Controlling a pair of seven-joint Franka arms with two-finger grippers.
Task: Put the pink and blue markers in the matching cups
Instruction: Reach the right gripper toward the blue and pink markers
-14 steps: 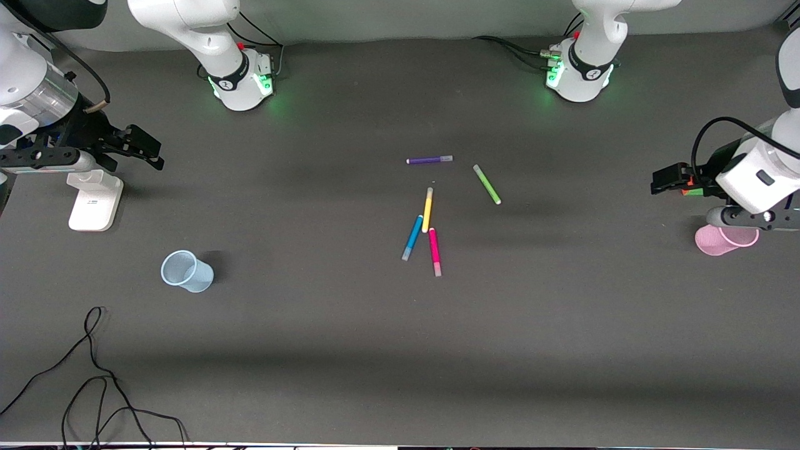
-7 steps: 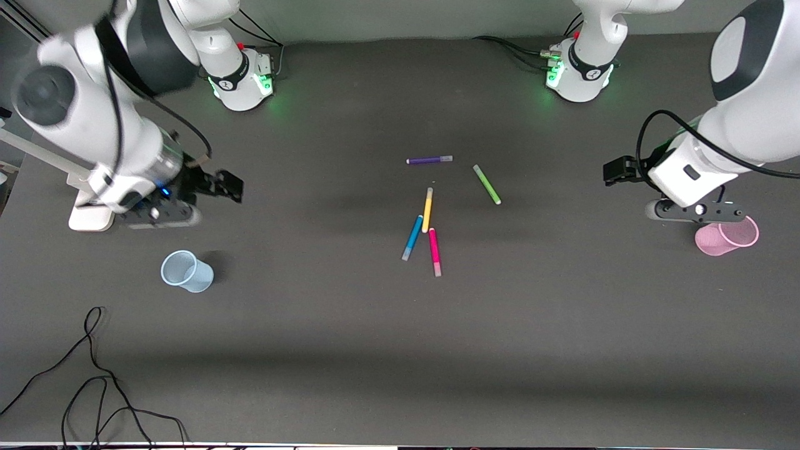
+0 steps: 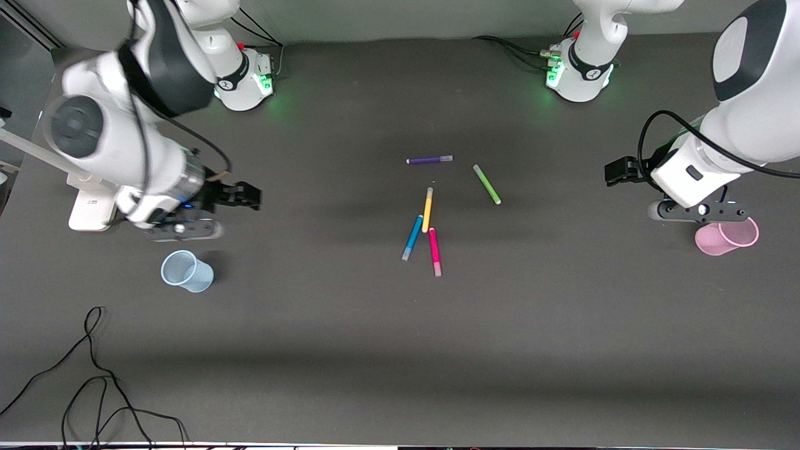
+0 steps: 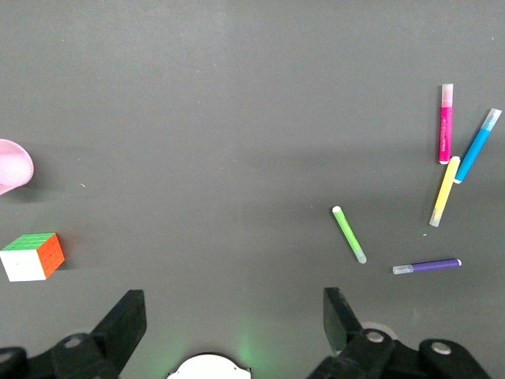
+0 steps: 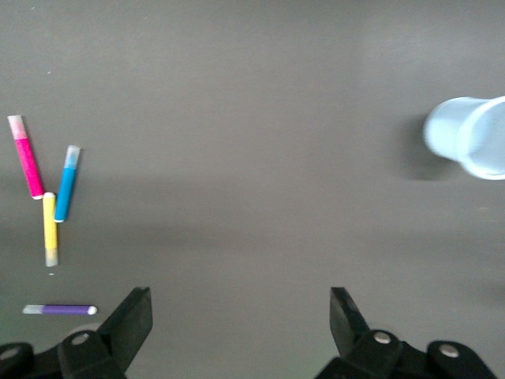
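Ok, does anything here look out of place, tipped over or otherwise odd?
Nothing spilled or damaged. One stray item: a colour puzzle cube lies near the pink cup, unrelated to the task. The yellow pen rests against the blue marker and pink marker, so they crowd each other. The blue cup stands upright.

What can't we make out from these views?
- Pink cup: the left arm covers part of its rim in the front view; the frame edge cuts it in the left wrist view.
- Blue cup: blurred and cut by the edge in the right wrist view.
- Cube: seen only in the left wrist view; the arm hides it from the front.
- Marker print or labels: too small in every view.
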